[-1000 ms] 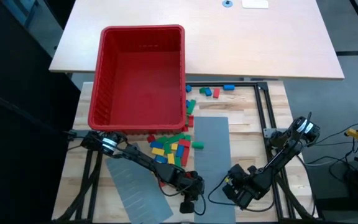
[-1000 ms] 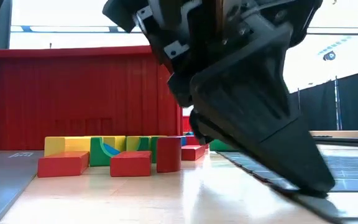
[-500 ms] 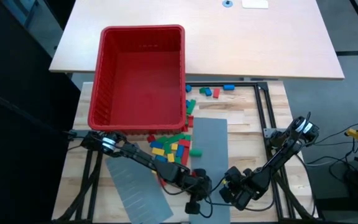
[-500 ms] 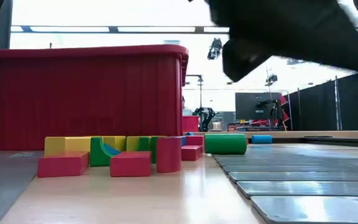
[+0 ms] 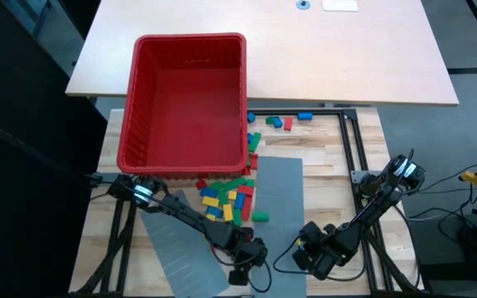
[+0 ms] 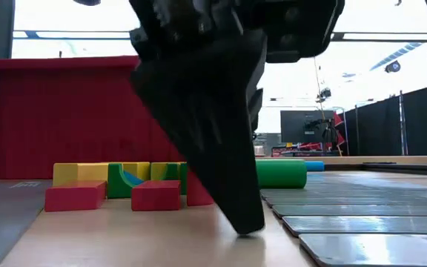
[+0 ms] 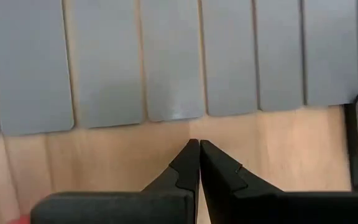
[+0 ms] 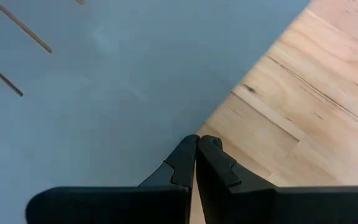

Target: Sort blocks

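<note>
From above I see the left gripper [image 5: 240, 271] low at the table's near edge, between the two grey slotted panels [image 5: 278, 199], and its wrist camera shows me what the overhead cannot: its fingers [image 7: 194, 163] pressed together on nothing, tips over bare wood just short of a panel's edge. The right gripper [image 5: 306, 248] sits near it, fingers likewise closed and empty at the edge of the same panel. The blocks [image 5: 228, 197] lie clustered in front of the red bin [image 5: 139, 141], and the low view shows one green cylinder [image 6: 280, 173] apart, beside the panel.
</note>
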### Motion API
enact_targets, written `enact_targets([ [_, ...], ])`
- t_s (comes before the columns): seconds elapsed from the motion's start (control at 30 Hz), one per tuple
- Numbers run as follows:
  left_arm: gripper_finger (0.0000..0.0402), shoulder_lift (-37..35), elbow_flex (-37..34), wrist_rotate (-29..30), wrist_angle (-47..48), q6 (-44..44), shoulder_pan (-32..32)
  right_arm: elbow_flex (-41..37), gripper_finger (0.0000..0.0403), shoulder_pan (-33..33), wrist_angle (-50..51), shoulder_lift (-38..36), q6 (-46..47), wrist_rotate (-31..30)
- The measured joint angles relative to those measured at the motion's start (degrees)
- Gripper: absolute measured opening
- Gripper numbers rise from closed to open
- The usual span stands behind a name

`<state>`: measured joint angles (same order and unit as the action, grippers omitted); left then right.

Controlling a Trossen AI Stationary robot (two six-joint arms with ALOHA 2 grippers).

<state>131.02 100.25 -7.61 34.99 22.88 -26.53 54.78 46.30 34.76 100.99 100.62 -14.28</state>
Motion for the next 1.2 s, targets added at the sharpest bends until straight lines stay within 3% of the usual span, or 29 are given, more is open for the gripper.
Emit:
enact_targets([
  [0.67, 0.0000, 4.16, -1.02, -0.32, -8.91, 3.29, 0.08, -0.04, 0.0000, 0.00, -0.24, -0.02, 0.24, -0.33],
  [0.93, 0.0000, 4.87, 0.67, 4.62, -16.83, 0.52, 0.49, -0.03, 0.0000, -0.02, -0.85, -0.04, 0.27, -0.42],
  [1.2, 0.0000, 5.23, 2.07, 6.09, -18.10, 0.77, 1.09, -0.07, 0.0000, -0.01, -1.01, -0.04, 0.22, -0.64],
])
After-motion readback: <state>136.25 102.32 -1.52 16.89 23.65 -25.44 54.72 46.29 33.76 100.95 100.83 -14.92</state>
